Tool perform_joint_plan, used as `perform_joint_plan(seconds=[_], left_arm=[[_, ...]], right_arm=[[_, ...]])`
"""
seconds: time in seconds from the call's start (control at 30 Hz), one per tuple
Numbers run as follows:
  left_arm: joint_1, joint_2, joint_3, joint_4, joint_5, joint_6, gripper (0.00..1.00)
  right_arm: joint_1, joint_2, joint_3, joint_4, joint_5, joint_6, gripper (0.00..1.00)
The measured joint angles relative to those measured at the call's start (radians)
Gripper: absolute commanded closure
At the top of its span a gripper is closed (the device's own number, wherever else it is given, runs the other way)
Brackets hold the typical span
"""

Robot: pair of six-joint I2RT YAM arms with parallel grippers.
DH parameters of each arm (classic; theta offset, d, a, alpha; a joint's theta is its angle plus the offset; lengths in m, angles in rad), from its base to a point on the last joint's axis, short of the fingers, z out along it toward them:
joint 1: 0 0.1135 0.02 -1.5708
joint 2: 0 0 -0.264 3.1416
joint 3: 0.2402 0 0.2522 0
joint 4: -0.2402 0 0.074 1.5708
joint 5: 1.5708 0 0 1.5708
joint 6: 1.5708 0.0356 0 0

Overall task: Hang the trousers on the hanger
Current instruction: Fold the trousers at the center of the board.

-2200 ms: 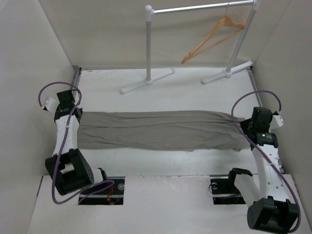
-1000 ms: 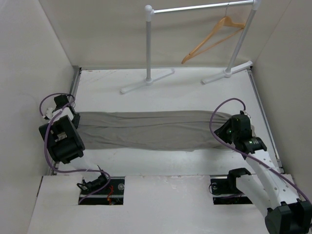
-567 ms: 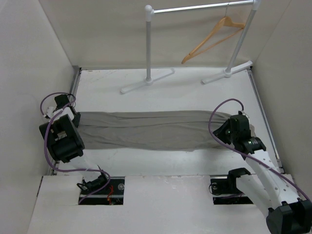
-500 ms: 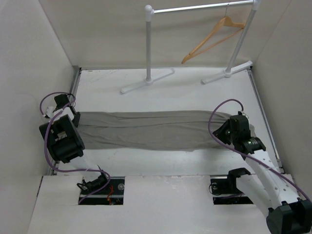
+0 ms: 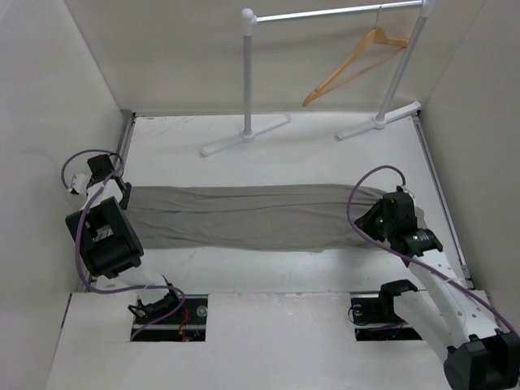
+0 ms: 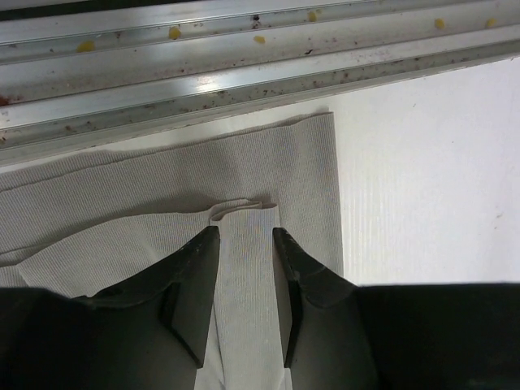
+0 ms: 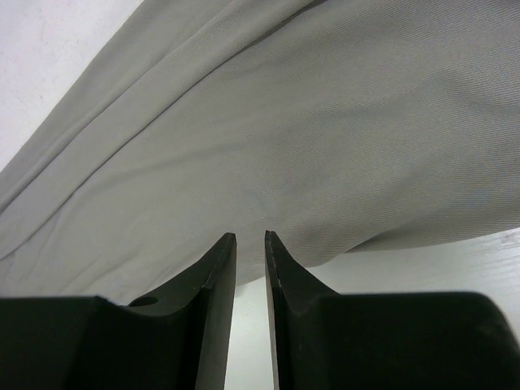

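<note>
The grey-taupe trousers [image 5: 244, 218] lie flat and stretched left to right across the white table. My left gripper [image 5: 119, 197] is at their left end. In the left wrist view it [image 6: 246, 231] is partly open around a raised strip of the trousers [image 6: 122, 211] near the hem corner. My right gripper [image 5: 368, 221] is at their bulging right end. In the right wrist view it [image 7: 250, 236] is almost closed, with the near edge of the trousers [image 7: 325, 122] between the fingertips. The tan wooden hanger [image 5: 349, 69] hangs from the rail at the back right, far from both grippers.
The white-and-silver clothes rail [image 5: 325, 14] stands at the back on two white feet [image 5: 244, 134]. An aluminium track [image 6: 244, 73] runs along the table's left edge, just beyond the trouser end. Beige walls close in the left, right and back.
Both arms came down from a raised pose onto the trouser ends. In the last half second the left wrist shifted slightly. The right arm held still. The trousers have not moved.
</note>
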Motion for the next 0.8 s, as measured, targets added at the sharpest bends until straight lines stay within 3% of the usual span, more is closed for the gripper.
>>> perform_joint_plan(seconds=[0.63, 0.8], left_arm=[[-0.001, 0.075, 0.002, 0.029, 0.019, -0.004, 0.80], [-0.001, 0.075, -0.002, 0.042, 0.021, -0.004, 0.91]], right_arm=[[0.000, 0.014, 0.000, 0.000, 0.000, 0.000, 0.72], [0.000, 0.014, 0.000, 0.000, 0.000, 0.000, 0.66]])
